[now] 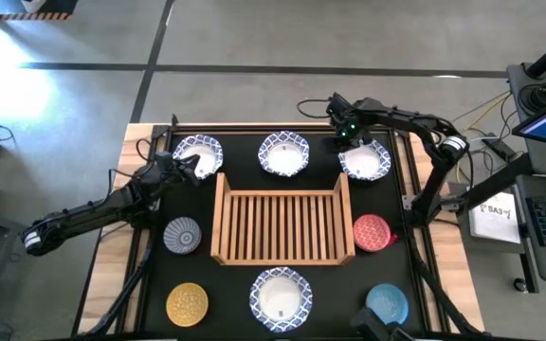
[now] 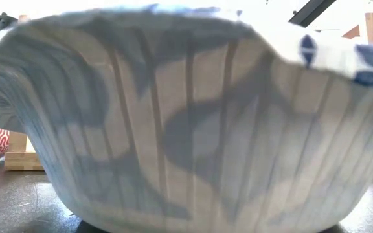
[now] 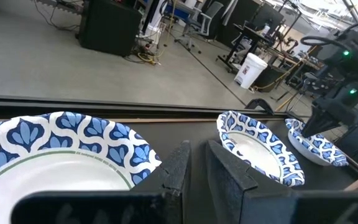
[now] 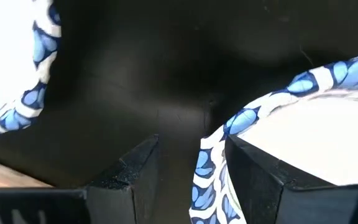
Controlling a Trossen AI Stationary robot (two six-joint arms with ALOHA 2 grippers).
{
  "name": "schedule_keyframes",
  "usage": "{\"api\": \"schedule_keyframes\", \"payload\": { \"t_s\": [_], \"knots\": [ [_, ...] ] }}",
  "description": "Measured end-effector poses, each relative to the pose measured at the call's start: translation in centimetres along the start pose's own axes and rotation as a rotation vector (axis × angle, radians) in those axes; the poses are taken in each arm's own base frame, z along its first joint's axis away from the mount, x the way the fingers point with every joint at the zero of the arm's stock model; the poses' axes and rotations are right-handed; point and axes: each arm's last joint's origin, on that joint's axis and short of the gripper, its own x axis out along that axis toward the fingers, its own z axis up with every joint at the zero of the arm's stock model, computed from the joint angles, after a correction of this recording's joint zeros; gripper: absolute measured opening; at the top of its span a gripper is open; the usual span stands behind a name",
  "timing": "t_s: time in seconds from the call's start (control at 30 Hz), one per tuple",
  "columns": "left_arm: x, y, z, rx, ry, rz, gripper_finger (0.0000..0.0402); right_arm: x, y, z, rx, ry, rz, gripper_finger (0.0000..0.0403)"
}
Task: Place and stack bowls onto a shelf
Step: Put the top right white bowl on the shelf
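Behind the empty light brown slatted wooden shelf, the white blue-rimmed bowl at its right corner is being straddled at the rim by the right hand, fingers apart, seemingly for lifting. The left hand, slightly parted and empty, is being held beside another white blue-rimmed bowl.

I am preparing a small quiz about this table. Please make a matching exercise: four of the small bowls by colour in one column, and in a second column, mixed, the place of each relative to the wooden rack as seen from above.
Things:
1. grey-blue bowl
2. red bowl
3. yellow bowl
4. light blue bowl

Places, in the high view, relative to the rack:
A. just beside its right wall
B. below it, toward the lower left corner
C. just beside its left wall
D. below it, toward the lower right corner

Pairs: 1-C, 2-A, 3-B, 4-D
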Motion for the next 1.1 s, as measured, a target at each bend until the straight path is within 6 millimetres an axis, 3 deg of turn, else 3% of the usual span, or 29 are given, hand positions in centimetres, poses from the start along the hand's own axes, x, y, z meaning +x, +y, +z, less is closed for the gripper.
{"api": "schedule_keyframes", "payload": {
  "t_s": [0.6,0.83,1.1],
  "knots": [
    [0.0,0.0,0.0,0.0,0.0,0.0,0.0033,0.1,-0.3,-0.9,0.104,0.008,-0.161,0.0164],
    [0.0,0.0,0.0,0.0,0.0,-0.001,0.0033,1.0,0.6,-1.2,0.069,0.024,-0.167,0.0147],
    [0.0,0.0,0.0,0.0,0.0,0.0,0.0033,2.1,0.3,-1.7,0.064,0.031,-0.191,0.0146]
  ]
}}
